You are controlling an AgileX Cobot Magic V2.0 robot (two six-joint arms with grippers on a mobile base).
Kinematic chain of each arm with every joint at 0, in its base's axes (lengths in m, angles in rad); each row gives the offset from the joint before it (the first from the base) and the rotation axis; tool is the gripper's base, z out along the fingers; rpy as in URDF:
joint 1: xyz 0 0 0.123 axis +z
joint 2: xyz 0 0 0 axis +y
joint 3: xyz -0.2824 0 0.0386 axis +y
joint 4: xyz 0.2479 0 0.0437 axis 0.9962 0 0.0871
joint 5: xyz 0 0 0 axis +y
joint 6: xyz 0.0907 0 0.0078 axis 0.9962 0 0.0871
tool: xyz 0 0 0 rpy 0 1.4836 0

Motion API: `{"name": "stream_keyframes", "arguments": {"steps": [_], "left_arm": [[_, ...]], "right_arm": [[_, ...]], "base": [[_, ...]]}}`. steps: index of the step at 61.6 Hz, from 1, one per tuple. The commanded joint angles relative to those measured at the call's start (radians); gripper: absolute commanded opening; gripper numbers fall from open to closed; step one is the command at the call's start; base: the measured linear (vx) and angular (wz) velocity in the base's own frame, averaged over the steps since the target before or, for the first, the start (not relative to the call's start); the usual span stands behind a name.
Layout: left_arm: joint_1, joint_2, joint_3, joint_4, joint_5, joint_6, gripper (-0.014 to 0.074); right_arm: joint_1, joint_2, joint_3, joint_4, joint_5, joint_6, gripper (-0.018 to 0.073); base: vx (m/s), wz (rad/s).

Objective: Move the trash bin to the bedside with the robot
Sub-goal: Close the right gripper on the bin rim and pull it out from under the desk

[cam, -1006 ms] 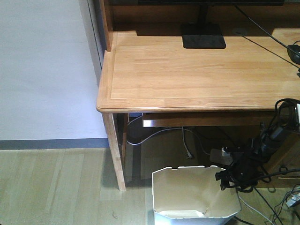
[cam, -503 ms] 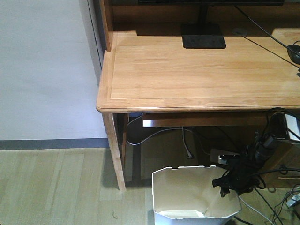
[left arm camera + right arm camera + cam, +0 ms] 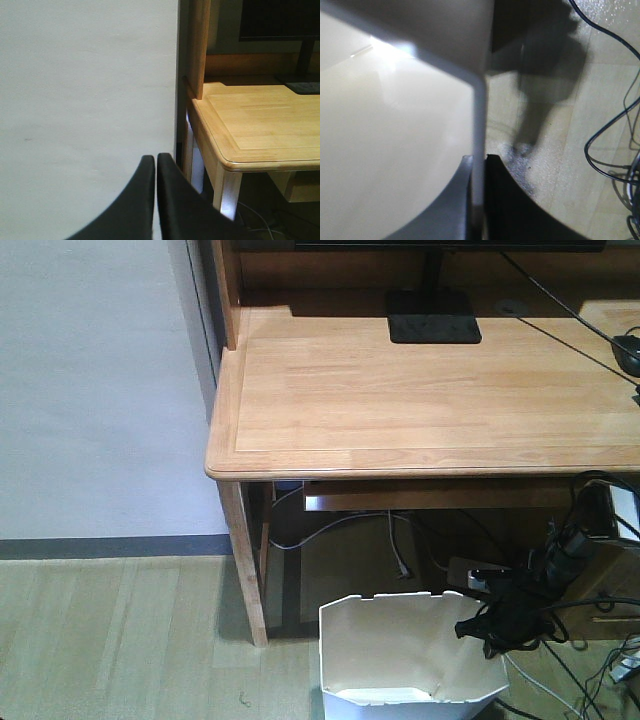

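Observation:
The white trash bin (image 3: 395,655) stands on the wooden floor in front of the desk, at the bottom edge of the front view, open-topped and empty. My right gripper (image 3: 487,626) hangs over its right rim with black cables trailing. In the right wrist view the right gripper (image 3: 479,159) is shut on the bin's thin wall (image 3: 479,110), one finger inside the cream interior (image 3: 390,140) and one outside. My left gripper (image 3: 156,159) is shut with nothing in it, facing the white wall. The bedside is out of view.
A light wooden desk (image 3: 400,390) with a monitor stand (image 3: 434,317) fills the upper front view; its leg (image 3: 245,560) stands left of the bin. A power strip and tangled cables (image 3: 478,570) lie under the desk. A white wall (image 3: 100,390) is at left.
My right gripper dropped onto the bin's right rim and closed there. Since then the bin has shifted slightly to the left with the gripper on it.

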Motion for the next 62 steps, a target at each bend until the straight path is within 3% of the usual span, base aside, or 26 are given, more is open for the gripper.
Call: {"name": "stream_keyframes", "arguments": {"steps": [1,12,26,40,50,62], "left_arm": [[-0.002,-0.014,0.019,-0.009,-0.078,-0.006,-0.0006],[-0.002,-0.014,0.019,-0.009,-0.078,-0.006,-0.0006],[-0.002,-0.014,0.019,-0.009,-0.078,-0.006,-0.0006],[-0.002,-0.014,0.019,-0.009,-0.078,-0.006,-0.0006],[-0.002,-0.014,0.019,-0.009,-0.078,-0.006,-0.0006],[-0.002,-0.014,0.019,-0.009,-0.078,-0.006,-0.0006]], "right_arm": [[0.002,-0.113,0.044,0.120,-0.021,-0.109,-0.0007],[0.002,-0.206,0.185,0.350,-0.113,-0.377,-0.0003],[0.002,-0.338,0.311,0.666,-0.010,-0.751,-0.0003],[0.002,-0.511,0.470,0.984,0.039,-1.053,-0.0003],[0.002,-0.625,0.567,1.083,0.084,-1.159,-0.0003],[0.002,-0.753,0.678,1.086,0.140,-1.196,-0.0003]], "base": [[0.00,0.00],[0.00,0.00],[0.00,0.00],[0.00,0.00],[0.00,0.00],[0.00,0.00]]}}
